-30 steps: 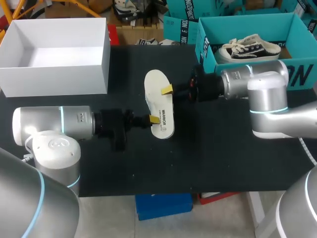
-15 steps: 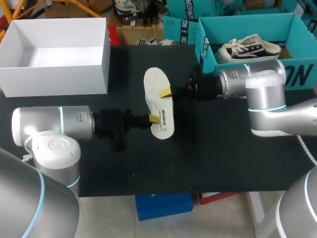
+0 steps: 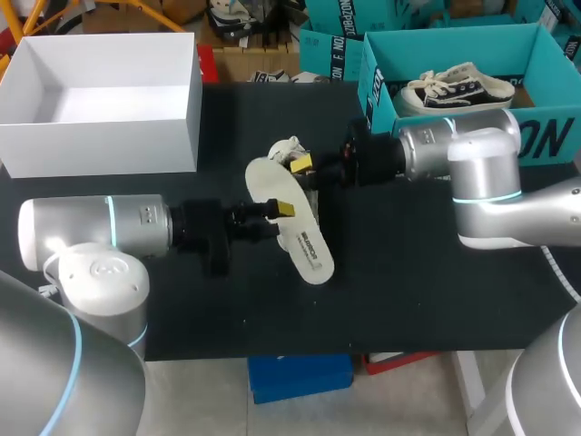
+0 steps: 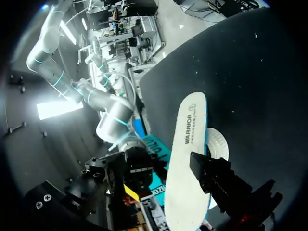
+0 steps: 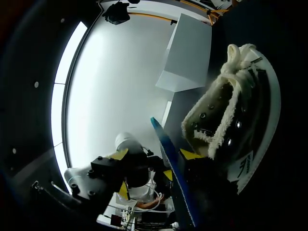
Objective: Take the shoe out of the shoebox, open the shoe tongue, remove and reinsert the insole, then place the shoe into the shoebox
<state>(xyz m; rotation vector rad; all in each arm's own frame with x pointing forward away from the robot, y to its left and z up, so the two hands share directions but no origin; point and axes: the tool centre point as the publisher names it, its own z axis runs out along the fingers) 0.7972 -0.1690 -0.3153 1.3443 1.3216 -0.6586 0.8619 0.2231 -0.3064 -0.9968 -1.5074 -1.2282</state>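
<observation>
Tilted insole (image 3: 295, 222) bars the shoe (image 3: 289, 148) opening (white box (image 3: 100, 91) well apart).

White insole (image 3: 305, 240); cream shoe (image 3: 288, 148); teal shoebox (image 3: 379, 95)

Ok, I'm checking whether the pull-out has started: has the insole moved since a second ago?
Yes. The insole has slid toward the near edge of the table, away from the teal box, uncovering the shoe.

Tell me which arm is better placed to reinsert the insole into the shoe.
Likely left: its fingers hold the insole beside the shoe, and the right arm is at the shoe.
</observation>
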